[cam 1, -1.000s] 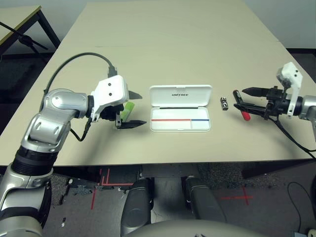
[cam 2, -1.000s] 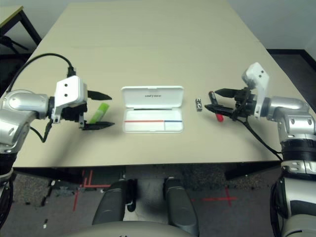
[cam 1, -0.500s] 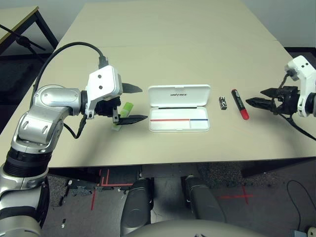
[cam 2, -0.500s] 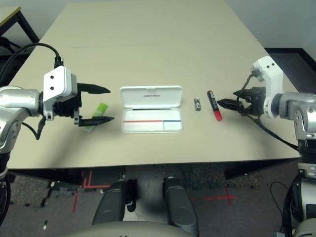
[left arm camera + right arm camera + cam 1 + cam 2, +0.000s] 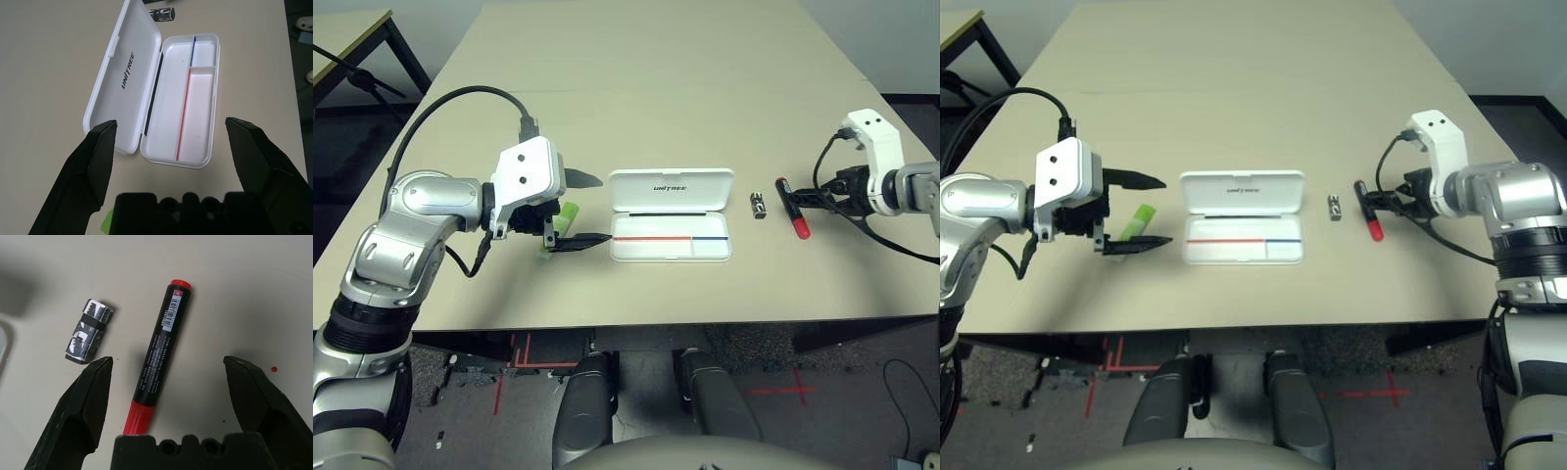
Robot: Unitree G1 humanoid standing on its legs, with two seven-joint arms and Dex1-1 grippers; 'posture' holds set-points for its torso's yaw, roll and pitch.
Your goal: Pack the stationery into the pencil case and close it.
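The white pencil case point(image 5: 671, 249) lies open at the table's middle, lid point(image 5: 128, 73) flat behind an empty tray with a red-and-blue line. My left gripper point(image 5: 585, 208) hovers open just left of it, over the light-green highlighter point(image 5: 564, 217), which lies between the fingers near their base. Right of the case sit the tiny black-and-silver piece point(image 5: 757, 204) and the black marker with red cap point(image 5: 792, 207). My right gripper point(image 5: 167, 362) is open, its fingers point(image 5: 90, 396) spread to either side of the marker point(image 5: 159, 352), with the small piece point(image 5: 89, 331) just beyond one fingertip.
The beige table point(image 5: 656, 88) stretches far behind the case, and its front edge runs close below the tray. A black cable point(image 5: 450, 103) loops above my left forearm. Another table's corner point(image 5: 342, 34) stands at the far left.
My right gripper pulled away to the right, then came back in over the marker. The left gripper stayed open by the highlighter, shifting only slightly. Marker, piece and case have not moved.
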